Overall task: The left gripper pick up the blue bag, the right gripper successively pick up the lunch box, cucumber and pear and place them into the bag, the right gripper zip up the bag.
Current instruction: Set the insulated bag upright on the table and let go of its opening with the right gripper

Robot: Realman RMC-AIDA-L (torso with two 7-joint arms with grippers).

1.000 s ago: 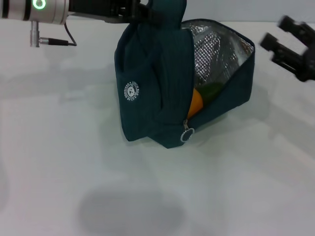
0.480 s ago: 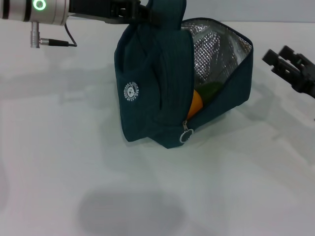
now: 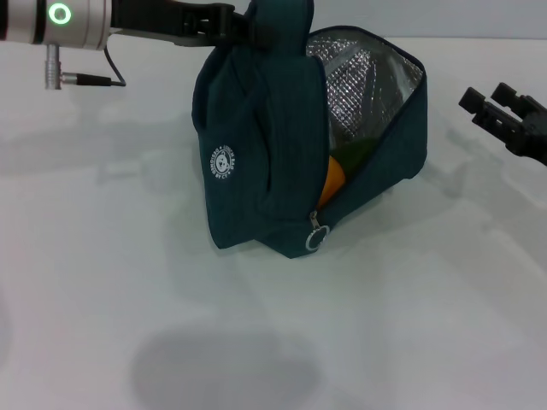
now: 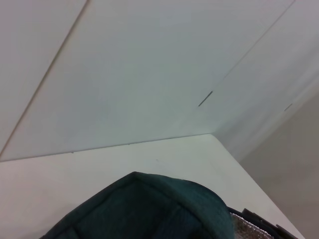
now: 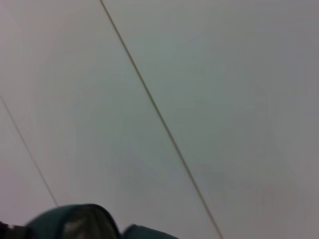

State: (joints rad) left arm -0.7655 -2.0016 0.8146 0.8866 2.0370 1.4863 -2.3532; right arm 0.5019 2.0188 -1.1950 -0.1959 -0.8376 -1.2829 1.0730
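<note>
Teal-blue fabric marks the blue bag [image 3: 256, 162], which stands at the counter's [image 3: 128, 282] centre, tilted, its mouth gaping toward 2 o'clock and showing silver foil lining [image 3: 363, 94]. You see the left pincer [image 3: 244, 26] at 12 o'clock, closed on the bag's top and holding it up by the handle region; the fingers themselves are buried in fabric, so judge the grip from the way the bag hangs. The right pincer [image 3: 494, 104] hovers at 3 o'clock, well apart from the bag, its fingers parted wide and carrying nothing.

Inside the mouth, you can make out the pear [image 3: 332, 179] as an orange patch and the cucumber [image 3: 359, 152] as a green patch just above it. The lunch box is not visible; it may lie deeper in the bag, but you cannot tell. Judged from this, the loading steps look finished and the zipping step is in hand.

Your next move calls for bringing the right pincer to the right edge of the bag's mouth; the zipper pull [image 3: 316, 239] is the silver ring at the bag's lower front at 6 o'clock, to be pinched and drawn along the open edge later.

Count: one bag, one pear, one cucumber, one zipper pull, two pincers.
</note>
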